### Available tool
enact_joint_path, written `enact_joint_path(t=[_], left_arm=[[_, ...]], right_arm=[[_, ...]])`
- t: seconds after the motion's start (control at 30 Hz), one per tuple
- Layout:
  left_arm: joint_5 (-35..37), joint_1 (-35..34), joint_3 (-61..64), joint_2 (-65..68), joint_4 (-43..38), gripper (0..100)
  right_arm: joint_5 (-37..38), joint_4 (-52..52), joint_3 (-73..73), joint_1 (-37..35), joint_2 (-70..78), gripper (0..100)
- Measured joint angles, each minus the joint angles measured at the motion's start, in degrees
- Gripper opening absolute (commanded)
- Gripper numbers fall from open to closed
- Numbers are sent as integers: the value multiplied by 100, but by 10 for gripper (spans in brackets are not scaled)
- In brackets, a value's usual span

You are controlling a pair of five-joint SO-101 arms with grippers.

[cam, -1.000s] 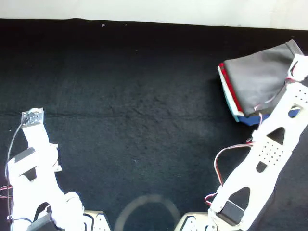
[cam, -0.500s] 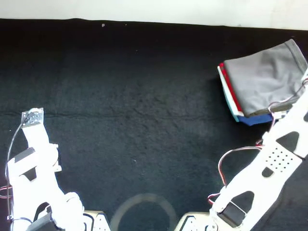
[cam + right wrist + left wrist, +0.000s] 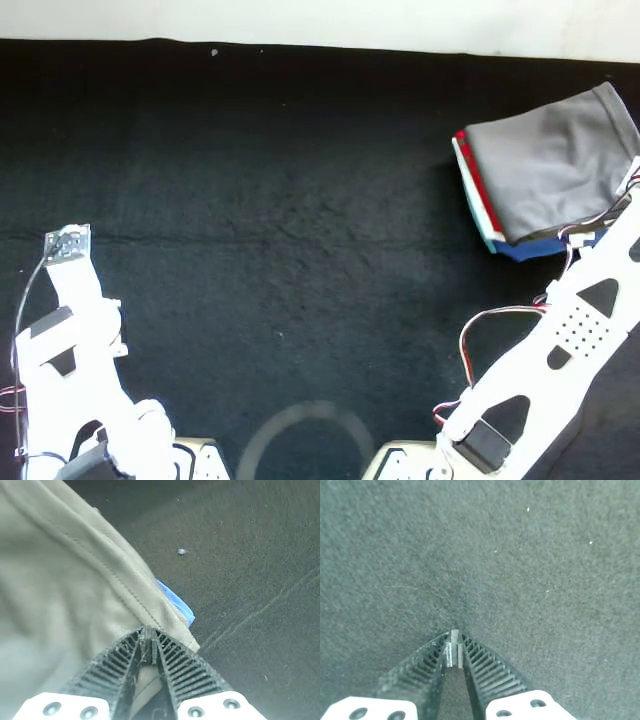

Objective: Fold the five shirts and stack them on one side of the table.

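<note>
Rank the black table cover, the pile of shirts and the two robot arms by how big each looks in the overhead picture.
1. Black table cover, by far the largest.
2. Right arm.
3. Shirt stack and left arm: they look about alike, so no ranking. The arms may also sit nearer the camera.

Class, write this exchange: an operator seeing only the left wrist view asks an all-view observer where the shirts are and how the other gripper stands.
Operator: My left gripper is shut over the table. Any shirts?
Observer: A folded stack lies at the table's far right side, grey shirt on top.
Operator: And the right gripper?
Observer: Shut, its tips over the grey shirt's hem, a blue shirt peeking out beneath.
</note>
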Motion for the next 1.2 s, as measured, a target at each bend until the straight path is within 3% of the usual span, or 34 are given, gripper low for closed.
enact_joint_path(t=[0.3,0.6,0.9,1.07,1.2], left_arm=[[0,0,0,0,0,8],[0,0,0,0,0,8],[0,0,9,-123,70,8],[0,413,-378,-844,985,8],[0,1240,-730,-1749,1881,8]], right_arm=[[-466,791,-9,-1178,-1547,7],[-466,712,-9,-2426,-1046,7],[-484,1204,0,-2462,-765,6],[-484,1222,114,-2418,-1908,6],[-484,1222,1336,-2418,-3297,6]])
